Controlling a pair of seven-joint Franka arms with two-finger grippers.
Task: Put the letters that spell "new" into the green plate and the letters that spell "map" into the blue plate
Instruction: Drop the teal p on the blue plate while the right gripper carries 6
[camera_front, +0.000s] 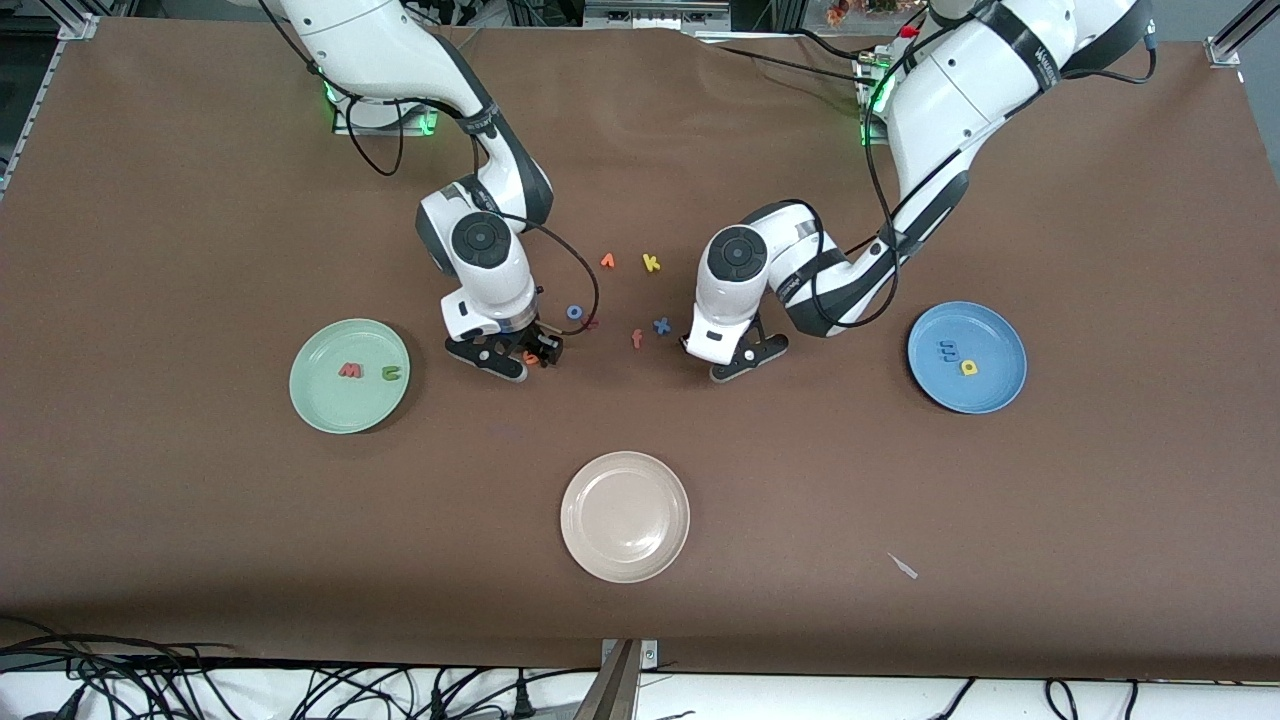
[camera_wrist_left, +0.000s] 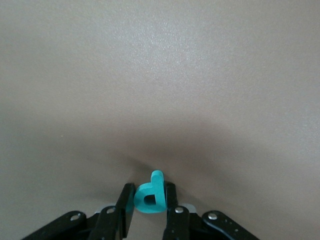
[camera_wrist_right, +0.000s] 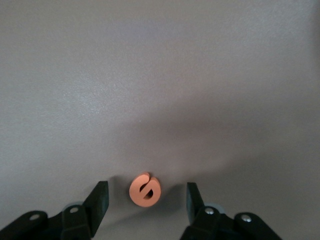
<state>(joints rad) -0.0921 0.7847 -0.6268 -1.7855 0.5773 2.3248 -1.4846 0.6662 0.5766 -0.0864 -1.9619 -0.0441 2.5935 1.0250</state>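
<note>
Foam letters are in both claws' reach. The left gripper (camera_wrist_left: 148, 210) has pinched the teal "p" (camera_wrist_left: 150, 195) upright between its fingers at the tabletop; the blue plate (camera_front: 1000, 395) lies toward that arm's end. The right gripper (camera_wrist_right: 145, 200) stands open astride the orange "e" (camera_wrist_right: 144, 190), which lies flat between its fingers; the green plate (camera_front: 320, 405) is just beside it.

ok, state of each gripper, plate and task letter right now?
left gripper: shut on teal p
right gripper: open around orange e, on table
green plate: holds red w, green n
blue plate: holds blue m, yellow a
cream plate: empty
</note>
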